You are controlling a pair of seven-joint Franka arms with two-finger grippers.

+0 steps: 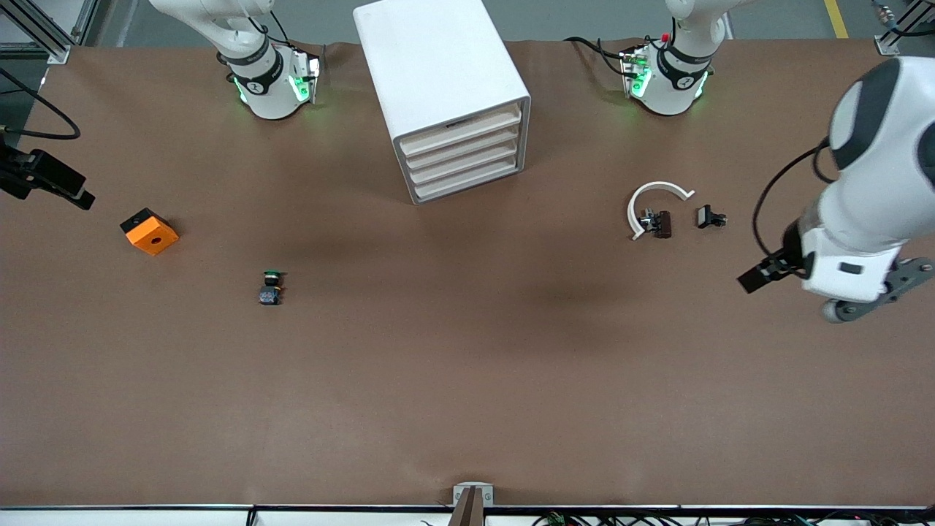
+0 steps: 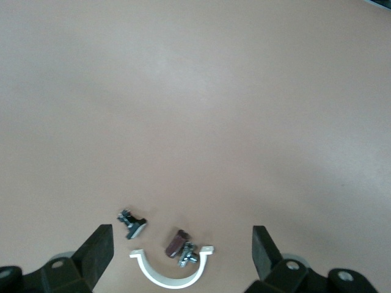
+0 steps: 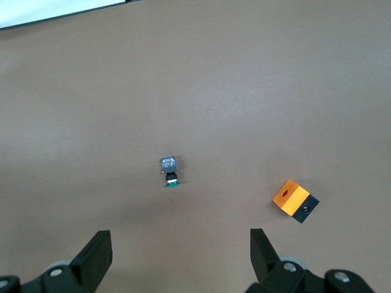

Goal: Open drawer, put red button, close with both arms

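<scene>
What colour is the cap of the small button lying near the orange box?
Green, seen best in the right wrist view: small dark-bodied push-button.

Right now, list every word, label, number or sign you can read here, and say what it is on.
No readable text anywhere.
Right arm's base: a small dark round mark, too small to read.
Left arm's base: the same mark, unreadable.
White drawer cabinet, orange box: nothing printed shows.

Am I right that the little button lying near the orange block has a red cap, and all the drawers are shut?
Not quite. The button near the orange block has a green cap, not red; the right wrist view shows the green rim most plainly. The rest holds: in the front view all the drawers of the white cabinet are shut.
</scene>
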